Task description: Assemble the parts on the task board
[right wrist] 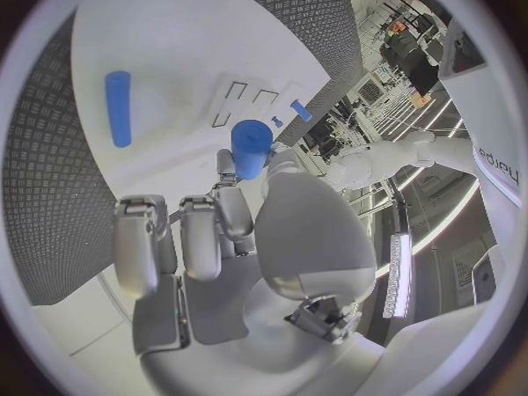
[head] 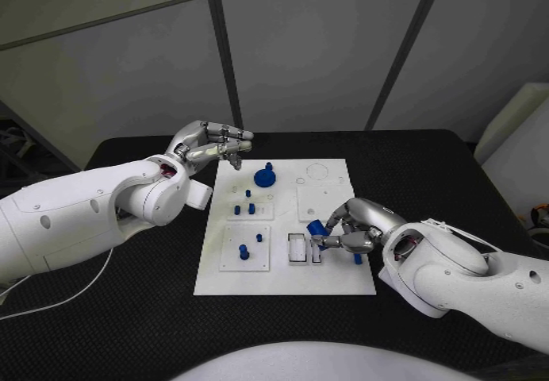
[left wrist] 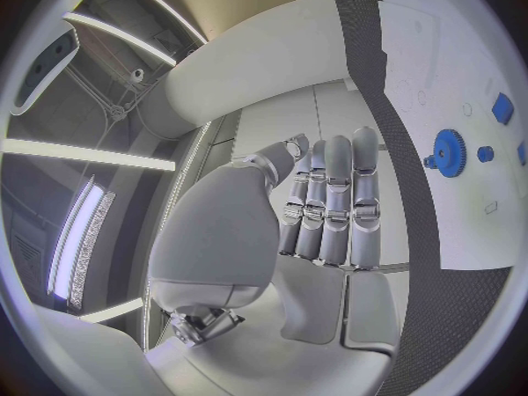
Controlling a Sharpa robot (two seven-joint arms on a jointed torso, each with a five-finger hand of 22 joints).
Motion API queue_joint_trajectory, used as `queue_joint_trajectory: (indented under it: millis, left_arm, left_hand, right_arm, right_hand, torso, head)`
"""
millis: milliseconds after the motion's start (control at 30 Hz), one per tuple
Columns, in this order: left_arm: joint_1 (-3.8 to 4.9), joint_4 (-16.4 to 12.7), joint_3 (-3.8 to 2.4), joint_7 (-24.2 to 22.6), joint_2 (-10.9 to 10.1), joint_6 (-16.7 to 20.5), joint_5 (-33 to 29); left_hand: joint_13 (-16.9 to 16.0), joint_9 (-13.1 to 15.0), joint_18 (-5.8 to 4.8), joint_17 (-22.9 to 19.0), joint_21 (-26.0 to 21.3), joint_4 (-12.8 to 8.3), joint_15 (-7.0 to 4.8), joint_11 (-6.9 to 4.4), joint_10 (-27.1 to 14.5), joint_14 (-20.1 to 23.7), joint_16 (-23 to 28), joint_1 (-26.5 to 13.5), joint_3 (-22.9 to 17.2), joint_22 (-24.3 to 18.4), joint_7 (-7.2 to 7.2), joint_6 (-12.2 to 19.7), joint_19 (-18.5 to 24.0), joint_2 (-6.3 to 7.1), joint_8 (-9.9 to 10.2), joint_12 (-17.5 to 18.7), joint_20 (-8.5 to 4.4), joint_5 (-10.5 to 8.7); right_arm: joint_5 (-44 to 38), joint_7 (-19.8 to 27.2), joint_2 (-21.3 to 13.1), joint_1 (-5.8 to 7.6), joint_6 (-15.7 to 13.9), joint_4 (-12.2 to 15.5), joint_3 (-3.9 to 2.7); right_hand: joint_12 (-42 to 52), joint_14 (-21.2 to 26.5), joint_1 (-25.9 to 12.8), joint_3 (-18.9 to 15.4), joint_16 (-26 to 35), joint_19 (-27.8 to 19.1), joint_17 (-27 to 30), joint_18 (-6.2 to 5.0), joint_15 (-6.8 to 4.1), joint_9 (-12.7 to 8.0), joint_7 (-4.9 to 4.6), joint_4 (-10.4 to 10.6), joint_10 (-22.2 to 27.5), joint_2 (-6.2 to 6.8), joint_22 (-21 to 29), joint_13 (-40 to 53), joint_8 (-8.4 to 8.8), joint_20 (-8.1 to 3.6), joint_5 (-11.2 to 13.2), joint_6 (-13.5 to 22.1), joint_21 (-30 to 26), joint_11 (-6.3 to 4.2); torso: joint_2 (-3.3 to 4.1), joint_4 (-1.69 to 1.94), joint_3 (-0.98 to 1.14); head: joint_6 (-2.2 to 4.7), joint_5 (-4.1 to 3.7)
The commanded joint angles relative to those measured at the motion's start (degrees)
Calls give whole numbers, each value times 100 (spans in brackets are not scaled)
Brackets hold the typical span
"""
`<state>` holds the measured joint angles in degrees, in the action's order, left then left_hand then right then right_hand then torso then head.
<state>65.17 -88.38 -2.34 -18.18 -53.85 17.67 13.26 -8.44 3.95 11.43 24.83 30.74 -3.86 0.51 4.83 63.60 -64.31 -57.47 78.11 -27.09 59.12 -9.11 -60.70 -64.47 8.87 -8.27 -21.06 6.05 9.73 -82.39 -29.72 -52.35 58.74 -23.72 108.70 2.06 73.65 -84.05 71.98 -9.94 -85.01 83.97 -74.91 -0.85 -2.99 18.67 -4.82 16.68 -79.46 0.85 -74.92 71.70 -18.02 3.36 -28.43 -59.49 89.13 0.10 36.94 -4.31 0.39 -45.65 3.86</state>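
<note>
Right hand [head: 347,226] has fingers [right wrist: 234,209] curled around a short blue cylinder [right wrist: 251,148], held at the fingertips just over the near right part of the white board [head: 343,282], beside the two pale slots [head: 303,248]. Grip looks shallow, only the tips on it, so the cylinder could tilt or slip out when it gets pushed into a hole. If it goes in crooked it may jam or lift the board. A loose blue rod [right wrist: 118,107] lies flat on the board close to that hand; the palm or wrist could knock it and roll it off the board's right edge. Left hand [head: 209,145] hovers at the far left corner of the board, fingers [left wrist: 335,202] straight and pressed together, holding nothing. It sits close to the blue gear [head: 266,176] near the board's far edge, so a drop or sweep there could bump the gear off its post. Small blue pegs [head: 243,209] stand in the left half of the board, and another peg [head: 243,252] nearer the front; either arm crossing low could tip them.
</note>
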Motion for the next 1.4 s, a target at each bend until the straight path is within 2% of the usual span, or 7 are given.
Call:
queue_joint_trajectory:
  millis: [33,433,767,900,1033,1133,1400]
  left_arm:
    - [6,-21,-3,-71,3,-52,-18]
    - [7,-30,-3,-69,8,-55,-18]
    - [7,-33,-3,-70,11,-56,-18]
    - [7,-33,-3,-69,11,-57,-18]
    - [7,-31,-3,-68,12,-60,-18]
    - [7,-32,-3,-68,11,-59,-18]
    - [7,-34,-3,-68,9,-60,-18]
  left_hand:
    - [-6,-3,-106,-7,-25,-2,10,4,-43,21,8,-9,41,-9,11,43,31,-34,-38,-20,15,8]
    - [-8,-2,-106,-7,-27,0,11,5,-51,24,5,-12,42,-9,9,46,33,-40,-42,-28,16,10]
    - [-10,-3,-106,-6,-29,3,13,7,-58,26,3,-18,45,-9,7,55,35,-42,-41,-35,18,11]
    - [-12,-6,-105,-6,-31,3,13,8,-65,28,1,-19,46,-9,4,68,36,-42,-38,-40,19,13]
    - [-12,-6,-105,-6,-31,3,13,8,-65,28,1,-19,46,-9,4,68,36,-42,-38,-40,19,13]
    - [-12,-6,-105,-6,-31,3,13,8,-65,28,1,-19,46,-9,4,68,36,-42,-38,-40,19,13]
    - [-13,-7,-105,-5,-33,4,15,10,-73,29,-2,-21,47,-10,2,80,37,-44,-35,-46,20,14]
  right_arm:
    - [202,121,139,11,308,-101,-9]
    - [312,64,588,12,808,-441,-14]
    - [310,15,755,10,875,-617,-13]
    - [291,0,815,9,836,-680,-12]
    - [277,-7,856,9,800,-724,-12]
    - [267,-1,872,9,779,-735,-12]
    - [166,170,813,8,610,-644,-10]
  right_hand:
    - [-33,-404,-108,-72,-19,523,-592,57,-57,28,59,7,-31,-22,-1420,5,-38,-29,82,-99,18,-10]
    - [-145,-403,-617,-331,-4,516,-594,54,-116,281,149,9,-40,-217,-1413,-1,-211,-82,484,-234,11,-82]
    - [-180,-405,-768,-444,3,514,-597,54,-138,436,175,10,-59,-305,-1412,24,-301,-106,798,-230,9,-105]
    - [-220,-403,-840,-535,16,505,-588,50,-140,541,175,5,-60,-323,-1402,32,-342,-112,1180,-185,0,-106]
    - [-278,-399,-996,-633,33,488,-572,44,-134,635,166,7,-45,-330,-1385,25,-369,-109,1795,-137,-16,-98]
    - [-293,-399,-1066,-659,38,484,-570,43,-132,680,163,7,-46,-330,-1380,33,-381,-105,2013,-118,-20,-95]
    - [-273,-406,-905,-614,28,499,-596,48,-135,746,172,-24,-74,-374,-1397,83,-406,-107,1855,-109,-7,-101]
  torso:
    - [1,-6,-4]
    - [8,-16,3]
    - [3,-14,9]
    - [3,-16,9]
    - [3,-12,9]
    - [5,-15,9]
    - [1,-23,14]
  head:
    - [-6,5]
    - [-18,52]
    - [-43,79]
    - [-44,90]
    - [-45,90]
    - [-47,94]
    - [-48,99]
